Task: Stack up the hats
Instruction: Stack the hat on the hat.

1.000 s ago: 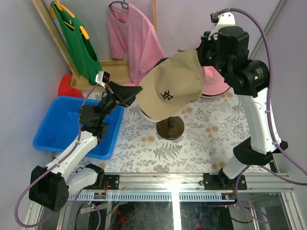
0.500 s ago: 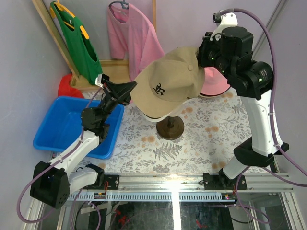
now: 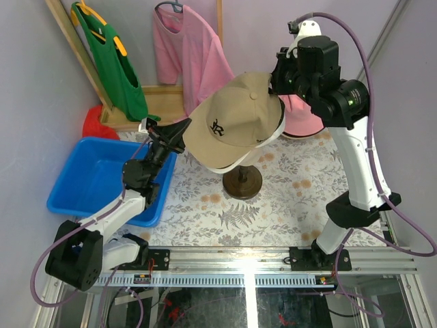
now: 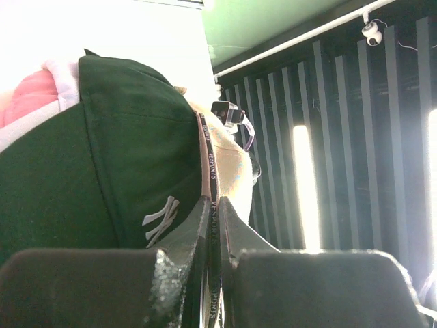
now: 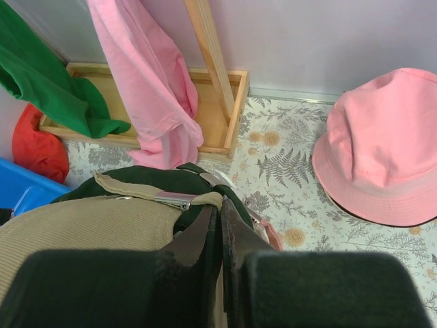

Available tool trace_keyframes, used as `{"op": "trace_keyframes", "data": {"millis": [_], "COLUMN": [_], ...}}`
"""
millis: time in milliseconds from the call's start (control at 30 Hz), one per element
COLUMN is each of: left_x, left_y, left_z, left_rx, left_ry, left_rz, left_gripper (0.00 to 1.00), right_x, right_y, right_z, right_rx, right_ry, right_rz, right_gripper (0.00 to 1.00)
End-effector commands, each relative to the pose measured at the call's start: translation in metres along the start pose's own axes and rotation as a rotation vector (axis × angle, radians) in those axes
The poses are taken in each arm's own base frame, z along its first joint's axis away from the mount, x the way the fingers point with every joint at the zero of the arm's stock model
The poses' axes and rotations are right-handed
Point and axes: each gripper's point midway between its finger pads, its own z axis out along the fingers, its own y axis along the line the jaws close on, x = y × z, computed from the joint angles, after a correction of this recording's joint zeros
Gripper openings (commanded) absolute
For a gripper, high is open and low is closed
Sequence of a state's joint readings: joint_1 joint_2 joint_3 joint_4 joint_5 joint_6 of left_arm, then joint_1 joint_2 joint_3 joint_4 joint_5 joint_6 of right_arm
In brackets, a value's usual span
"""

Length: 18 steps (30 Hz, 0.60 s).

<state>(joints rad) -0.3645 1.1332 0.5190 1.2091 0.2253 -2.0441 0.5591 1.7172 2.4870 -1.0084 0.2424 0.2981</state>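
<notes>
With the left gripper [image 3: 183, 128] pinched shut on the brim of the tan cap [image 3: 235, 123] and the right gripper [image 3: 276, 87] clamped on its rear strap, the step looks to be seating it over the dark green cap [image 4: 102, 184] on the stand [image 3: 242, 183], which probably calls for a level lowering before release; the pink bucket hat [image 5: 382, 147] lies farther back on the counter [image 3: 293, 198].

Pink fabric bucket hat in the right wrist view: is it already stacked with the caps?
No, the pink fabric bucket hat lies flat on the floral tablecloth, apart from the tan fabric cap.
</notes>
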Motion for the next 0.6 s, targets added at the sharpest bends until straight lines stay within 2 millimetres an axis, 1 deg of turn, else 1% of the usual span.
{"op": "trace_keyframes", "data": {"millis": [0, 133, 333, 367, 467, 567], "left_x": [-0.011, -0.015, -0.020, -0.021, -0.020, -0.018], "left_y": [-0.027, -0.012, 0.008, 0.012, 0.020, 0.024], "left_z": [-0.005, -0.009, -0.018, -0.019, -0.020, -0.018], "left_rx": [0.132, 0.080, 0.015, -0.001, -0.036, -0.057], "left_ry": [-0.034, -0.053, -0.070, -0.072, -0.066, -0.056], "left_rz": [-0.123, -0.147, -0.169, -0.169, -0.165, -0.163], "left_gripper": [0.00, 0.00, 0.00, 0.00, 0.00, 0.00], "right_x": [-0.022, -0.009, 0.002, -0.002, -0.002, -0.011], "right_y": [-0.029, -0.036, -0.042, -0.043, -0.046, -0.050], "right_z": [-0.006, 0.002, 0.009, -0.001, -0.005, -0.012], "right_rx": [0.093, 0.109, 0.127, 0.124, 0.129, 0.142], "right_ry": [-0.075, -0.038, -0.010, -0.029, -0.037, -0.065], "right_rz": [0.024, 0.027, 0.022, 0.028, 0.033, 0.042], "right_gripper": [0.00, 0.00, 0.00, 0.00, 0.00, 0.00]}}
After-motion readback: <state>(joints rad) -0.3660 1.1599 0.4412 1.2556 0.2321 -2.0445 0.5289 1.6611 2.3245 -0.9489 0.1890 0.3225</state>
